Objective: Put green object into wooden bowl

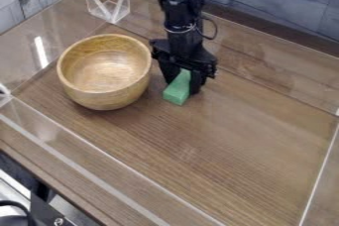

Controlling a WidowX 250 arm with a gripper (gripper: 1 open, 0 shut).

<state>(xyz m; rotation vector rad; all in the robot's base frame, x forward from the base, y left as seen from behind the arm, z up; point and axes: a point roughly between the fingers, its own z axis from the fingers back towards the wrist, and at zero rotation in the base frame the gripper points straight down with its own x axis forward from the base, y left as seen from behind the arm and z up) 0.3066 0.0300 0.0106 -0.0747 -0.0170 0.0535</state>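
Note:
The green object [176,92] is a small bright-green bar lying on the wooden table, just right of the wooden bowl [99,97]. The bowl is round, light tan and empty. My gripper [181,82] points straight down over the bar. Its black fingers [161,72] press against both sides of the bar and cover its far end. The bar's near end rests on the table.
A low clear plastic wall [159,175] runs around the table's front and sides. A small clear plastic stand [109,6] sits at the back left. Bare wood-grain tabletop [252,131] stretches to the right and front of the bar.

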